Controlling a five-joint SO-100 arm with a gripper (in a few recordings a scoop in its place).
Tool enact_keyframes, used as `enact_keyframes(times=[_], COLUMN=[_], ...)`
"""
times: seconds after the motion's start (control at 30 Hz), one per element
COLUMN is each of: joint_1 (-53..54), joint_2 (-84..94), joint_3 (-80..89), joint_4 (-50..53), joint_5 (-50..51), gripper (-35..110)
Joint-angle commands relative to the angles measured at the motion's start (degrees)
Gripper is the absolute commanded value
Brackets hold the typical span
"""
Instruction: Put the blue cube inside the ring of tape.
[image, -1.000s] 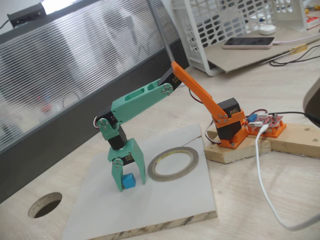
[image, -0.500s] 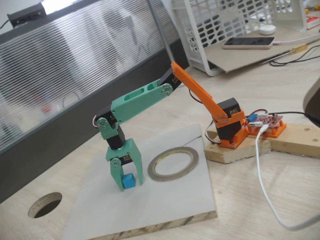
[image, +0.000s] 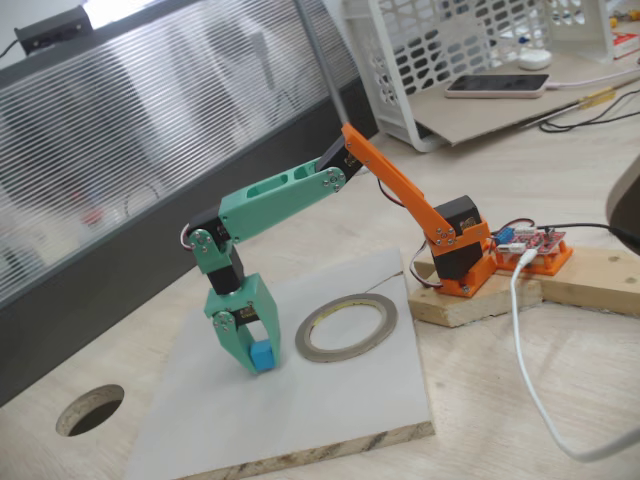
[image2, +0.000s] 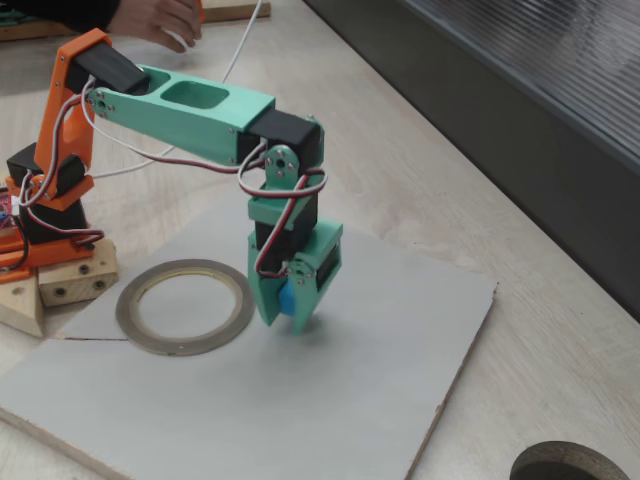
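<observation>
The green gripper (image: 255, 355) clamps the blue cube (image: 263, 355) over the grey board (image: 330, 400). The ring of tape (image: 346, 328) lies just right of it.

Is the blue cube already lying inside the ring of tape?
No, the blue cube sits between the claw's fingers, beside the ring of tape.

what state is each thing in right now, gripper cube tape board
gripper: shut on the blue cube, pointing down at the board
blue cube: held between the jaws, outside the ring
ring of tape: flat on the board, nothing inside
board: flat on the table
</observation>
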Motion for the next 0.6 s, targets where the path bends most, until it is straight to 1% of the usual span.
enact_keyframes(times=[0.0,0.13,0.4,0.57], joint_1=[-0.9,-0.9,-0.4,5.2], joint_2=[3.2,4.4,14.0,16.5], joint_3=[-2.9,-2.4,-2.1,3.5], joint_4=[0.5,0.5,0.6,0.6], joint_5=[0.4,0.5,0.5,0.4], gripper=[11,11,11,11])
